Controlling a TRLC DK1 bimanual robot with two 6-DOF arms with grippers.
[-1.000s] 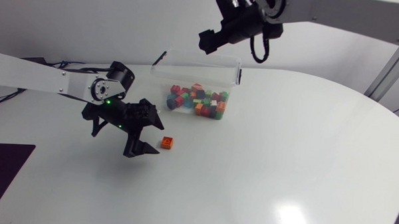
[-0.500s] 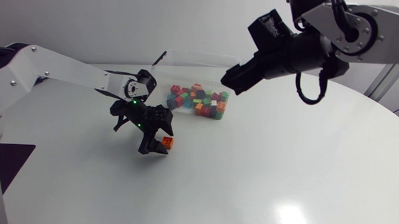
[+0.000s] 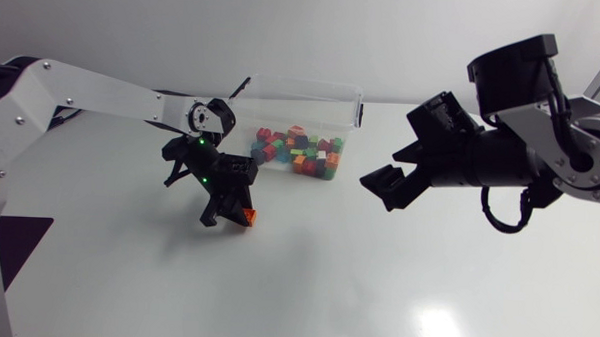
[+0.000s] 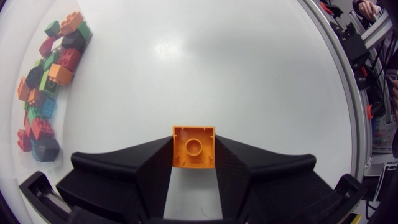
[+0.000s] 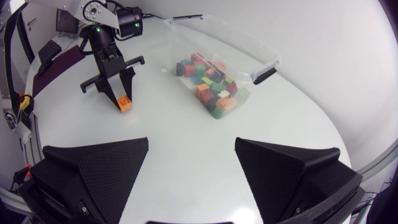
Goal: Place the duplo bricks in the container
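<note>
An orange duplo brick (image 4: 193,145) sits between the fingers of my left gripper (image 3: 236,214), which is shut on it at the table surface, in front of the container. The same brick (image 3: 249,218) (image 5: 124,102) shows in the head and right wrist views. The clear plastic container (image 3: 348,98) (image 5: 261,59) stands at the back of the table with several coloured bricks (image 3: 299,151) (image 5: 211,87) (image 4: 48,81) inside. My right gripper (image 3: 398,180) (image 5: 191,163) hangs open above the table to the container's right, with nothing between its fingers.
The white table (image 3: 376,281) spreads wide in front of and to the right of the container. A dark mat (image 3: 7,243) lies at the left edge. The container has black handles on its rim (image 3: 360,113).
My left gripper slid to the orange brick and shut on it. My right arm swung from above the container down and to the right, still open.
</note>
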